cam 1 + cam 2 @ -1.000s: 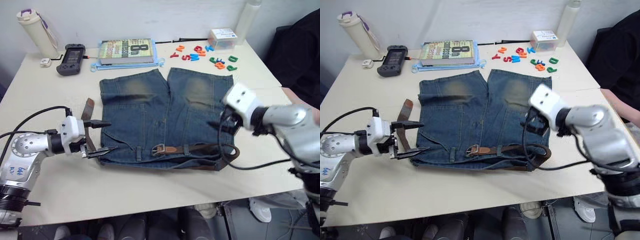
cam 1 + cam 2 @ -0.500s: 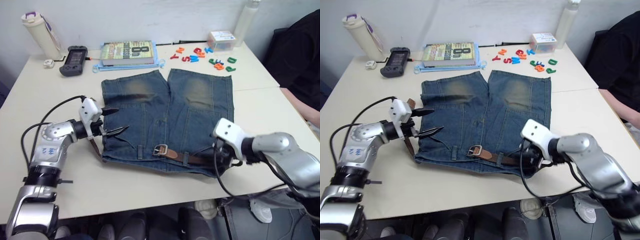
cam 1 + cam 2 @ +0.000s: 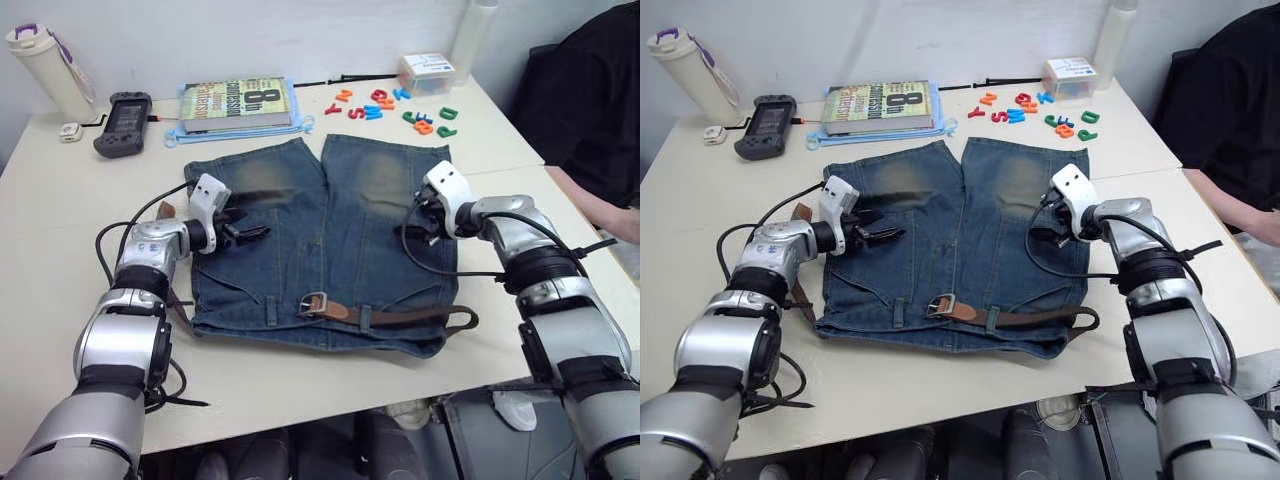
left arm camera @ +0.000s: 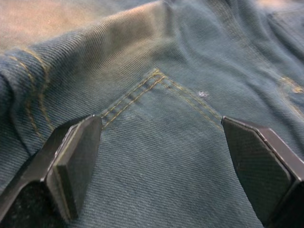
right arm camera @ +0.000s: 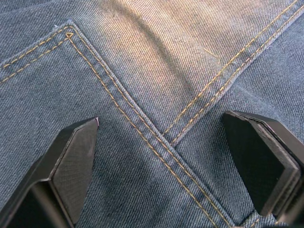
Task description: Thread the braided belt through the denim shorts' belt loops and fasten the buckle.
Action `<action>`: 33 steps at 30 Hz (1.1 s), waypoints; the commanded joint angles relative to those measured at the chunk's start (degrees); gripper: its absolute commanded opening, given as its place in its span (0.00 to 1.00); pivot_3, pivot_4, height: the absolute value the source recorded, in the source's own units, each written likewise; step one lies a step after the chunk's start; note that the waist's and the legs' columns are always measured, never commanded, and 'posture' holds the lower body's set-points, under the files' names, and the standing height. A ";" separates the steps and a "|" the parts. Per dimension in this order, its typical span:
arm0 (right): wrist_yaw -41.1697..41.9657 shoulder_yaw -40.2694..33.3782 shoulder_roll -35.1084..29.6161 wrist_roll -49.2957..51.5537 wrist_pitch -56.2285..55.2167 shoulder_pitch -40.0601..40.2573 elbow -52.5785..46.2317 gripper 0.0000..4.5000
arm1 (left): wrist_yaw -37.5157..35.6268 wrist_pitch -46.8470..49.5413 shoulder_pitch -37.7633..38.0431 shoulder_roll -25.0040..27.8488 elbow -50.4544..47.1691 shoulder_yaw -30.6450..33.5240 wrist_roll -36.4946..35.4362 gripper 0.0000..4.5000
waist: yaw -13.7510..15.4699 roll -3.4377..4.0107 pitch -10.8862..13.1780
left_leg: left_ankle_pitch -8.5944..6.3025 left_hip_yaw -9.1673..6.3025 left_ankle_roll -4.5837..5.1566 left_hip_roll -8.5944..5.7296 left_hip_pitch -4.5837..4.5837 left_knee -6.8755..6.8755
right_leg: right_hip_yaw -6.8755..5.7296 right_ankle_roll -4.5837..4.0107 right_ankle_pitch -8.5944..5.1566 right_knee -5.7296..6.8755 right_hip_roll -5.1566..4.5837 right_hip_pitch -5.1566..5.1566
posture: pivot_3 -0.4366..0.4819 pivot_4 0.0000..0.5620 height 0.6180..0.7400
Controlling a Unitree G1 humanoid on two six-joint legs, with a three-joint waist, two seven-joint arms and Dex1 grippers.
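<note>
Denim shorts (image 3: 320,240): flat at the tabletop (image 3: 40,290) centre, waistband toward the near edge. Braided belt (image 3: 400,318): along the waistband through belt loops (image 3: 365,318), buckle (image 3: 315,303) near mid-waist.

Left gripper (image 3: 243,227) and right gripper (image 3: 1040,236): fingers spread, empty, over the shorts.

Far edge: book (image 3: 235,100), black handheld device (image 3: 117,109), bottle (image 3: 45,70), coloured letters (image 3: 395,105), small box (image 3: 425,72).
</note>
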 commanded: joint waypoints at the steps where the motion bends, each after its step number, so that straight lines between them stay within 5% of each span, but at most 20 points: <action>1: 0.17 0.21 0.29 -2.93 0.82 1.53 7.63 0.82 | 0.20 1.94 1.50 0.06 2.48 -0.45 2.74 0.81 | 0.23 0.00 -0.17 | 0.00 0.00 -0.03 0.03 0.05 0.08 | 0.00 0.00 0.00 0.09 0.01 0.04 | 0.48 0.27 1.00; 7: 0.03 0.23 1.28 -4.52 0.05 0.77 11.33 0.21 | 1.53 1.97 2.97 0.64 2.96 0.22 4.50 0.22 | 0.59 -0.22 -0.89 | -0.04 -0.04 -0.06 0.05 0.18 0.47 | 0.08 0.01 0.05 0.20 0.02 0.22 | 0.48 0.27 1.00; 10: -3.01 -0.32 2.44 -5.31 -2.63 0.22 12.41 0.03 | 1.28 1.79 3.60 1.34 2.91 0.94 4.61 0.03 | 0.50 -0.23 -1.21 | -0.08 -0.06 -0.02 0.05 0.18 0.46 | 0.10 0.02 0.08 0.22 0.01 0.25 | 0.48 0.27 1.00; 26: -29.06 -4.64 13.03 -9.08 -18.64 -7.86 19.80 0.01 | 20.06 -0.69 3.26 7.12 5.73 7.47 4.28 0.01 | -1.63 -0.13 -1.35 | -0.01 0.05 -0.21 0.16 0.14 0.22 | 0.49 -0.05 0.10 0.64 0.15 -0.32 | 0.48 0.27 1.00; 33: -34.33 -4.59 15.82 -12.03 -24.08 -9.45 20.65 0.01 | 18.85 -1.29 4.62 6.53 5.32 8.23 3.82 0.01 | -2.22 -0.08 -1.32 | 0.00 0.21 -0.23 0.13 0.03 0.04 | 0.65 -0.06 0.10 0.67 0.16 -0.64 | 0.48 0.27 1.00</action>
